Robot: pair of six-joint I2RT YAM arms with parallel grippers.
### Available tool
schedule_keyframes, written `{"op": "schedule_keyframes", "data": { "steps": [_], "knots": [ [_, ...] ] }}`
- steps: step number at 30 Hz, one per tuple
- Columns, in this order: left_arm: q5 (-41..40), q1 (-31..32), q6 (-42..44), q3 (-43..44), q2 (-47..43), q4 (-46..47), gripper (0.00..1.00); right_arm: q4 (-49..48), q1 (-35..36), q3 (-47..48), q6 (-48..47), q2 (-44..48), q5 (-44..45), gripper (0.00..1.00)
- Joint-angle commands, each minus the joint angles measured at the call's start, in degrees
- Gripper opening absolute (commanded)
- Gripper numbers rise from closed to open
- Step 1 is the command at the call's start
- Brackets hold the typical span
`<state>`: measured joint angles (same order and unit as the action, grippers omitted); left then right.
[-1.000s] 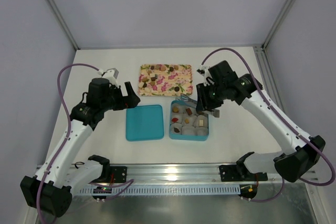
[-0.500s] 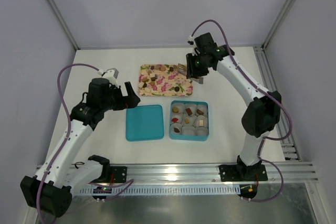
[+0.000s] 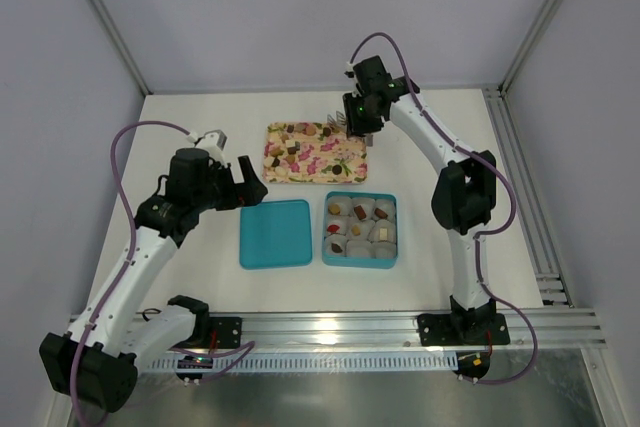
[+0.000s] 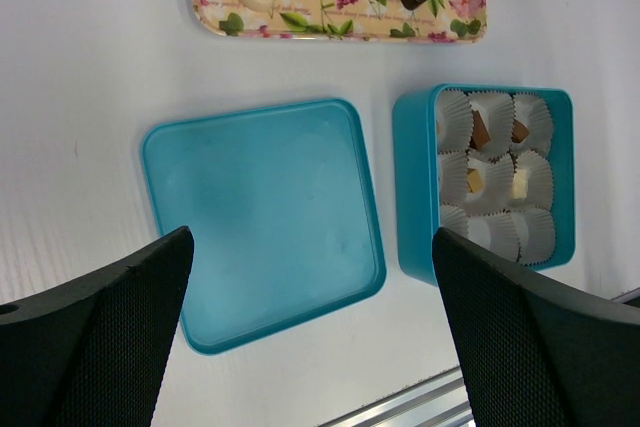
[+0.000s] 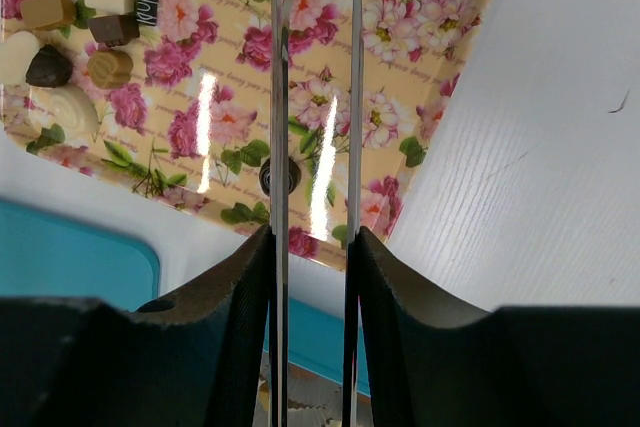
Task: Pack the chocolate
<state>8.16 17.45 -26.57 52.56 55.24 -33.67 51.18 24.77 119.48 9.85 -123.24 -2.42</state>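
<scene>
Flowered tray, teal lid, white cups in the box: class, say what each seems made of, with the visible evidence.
Flowered tray: glossy, perhaps lacquered plastic or tin; bright streaks of reflected light cross it.
Teal lid: likely moulded plastic, with a smooth satin surface, rounded corners and a raised rim.
White cups: thin pleated paper, matte, with crinkled walls.

Top cam looks down on whole table (image 3: 240, 112); both wrist cams face down, closer, all sharing flowered tray (image 5: 420, 67).
</scene>
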Motion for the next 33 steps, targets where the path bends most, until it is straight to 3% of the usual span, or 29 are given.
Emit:
{"op": "schedule_keyframes", "data": {
  "steps": [1,33],
  "knots": [
    [0.9,-0.2,0.0,0.0,0.1,1.0,1.0,-2.1,0.3,3.0,-0.8,0.9,0.4,0.4],
    [0.7,-0.2,0.0,-0.1,0.0,1.0,1.0,-0.9,3.1,4.8,-2.5,-3.7,4.3,0.4]
  ]
}}
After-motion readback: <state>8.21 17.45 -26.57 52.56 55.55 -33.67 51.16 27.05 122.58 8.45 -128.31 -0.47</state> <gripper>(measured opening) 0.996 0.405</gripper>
